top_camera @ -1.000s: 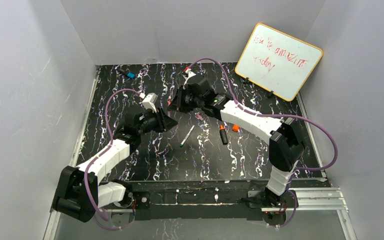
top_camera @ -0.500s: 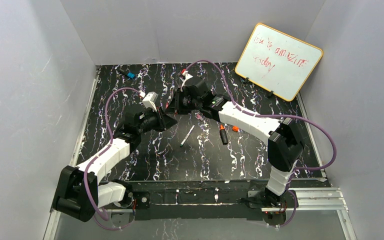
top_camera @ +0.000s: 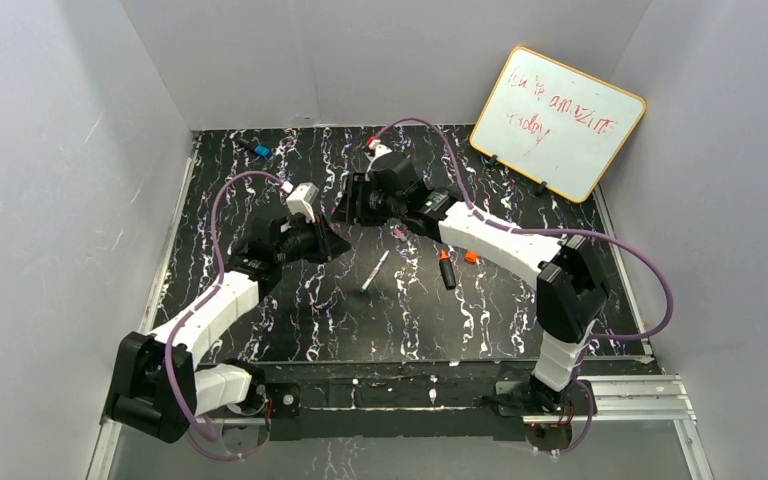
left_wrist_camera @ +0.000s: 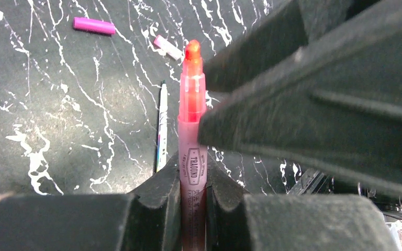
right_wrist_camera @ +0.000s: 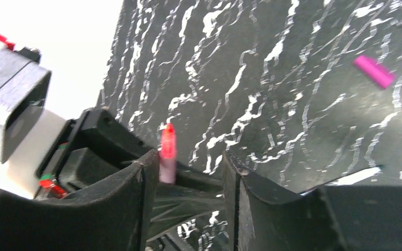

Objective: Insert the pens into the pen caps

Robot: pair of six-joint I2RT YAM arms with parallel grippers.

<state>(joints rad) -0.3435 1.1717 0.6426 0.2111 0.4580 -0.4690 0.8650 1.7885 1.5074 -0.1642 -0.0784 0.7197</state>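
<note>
Nib outward, the pink pen (left_wrist_camera: 192, 120) is clamped in the left hand (left_wrist_camera: 193, 183) above the table (left_wrist_camera: 57, 130), likely presented for capping. The right hand (right_wrist_camera: 188, 175) stands half open and empty beside its tip; the magenta cap (left_wrist_camera: 93, 25) lies on the table.

Soft, even overhead light lies on my table (top_camera: 290, 330); the shadows under my arms are faint. My right wrist view is motion-blurred, its upper left corner blown white. My left wrist view shows the pink pen (left_wrist_camera: 192, 104) sharp and the nearest black shapes soft.
</note>
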